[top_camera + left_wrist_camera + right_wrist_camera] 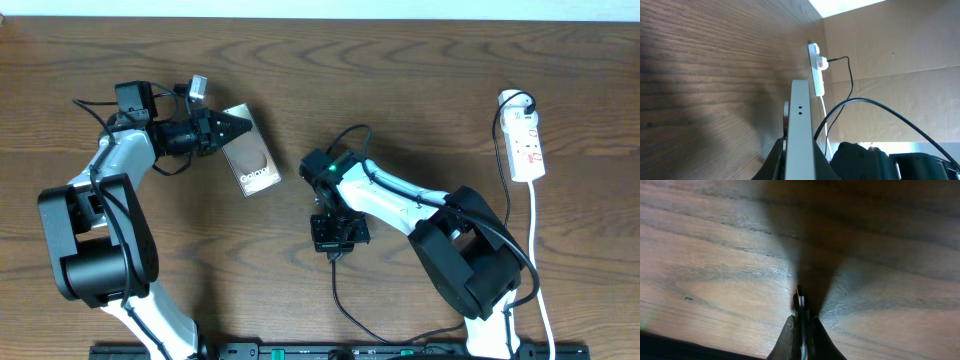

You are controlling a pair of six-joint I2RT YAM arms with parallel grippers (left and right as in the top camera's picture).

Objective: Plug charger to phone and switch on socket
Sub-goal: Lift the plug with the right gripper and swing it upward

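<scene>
The phone point(255, 165), light gold with white "Galaxy" lettering, is tilted up off the table at the upper left. My left gripper point(238, 127) is shut on its top edge. In the left wrist view the phone's silver edge point(800, 125) stands between the fingers point(799, 167). My right gripper point(333, 250) points down at the table centre and is shut on the charger's small plug tip point(800, 297), just above the wood. The charger's thin black cable point(345, 300) trails toward the front edge. The white socket point(525, 140) lies at the far right, apart from both grippers, and also shows in the left wrist view point(817, 70).
A white plug point(522, 100) sits in the socket's far end, and the socket's white cord point(535, 250) runs down the right side to the front edge. Thicker black arm cables loop near each wrist. A cardboard wall point(900, 45) stands beyond the table's right edge.
</scene>
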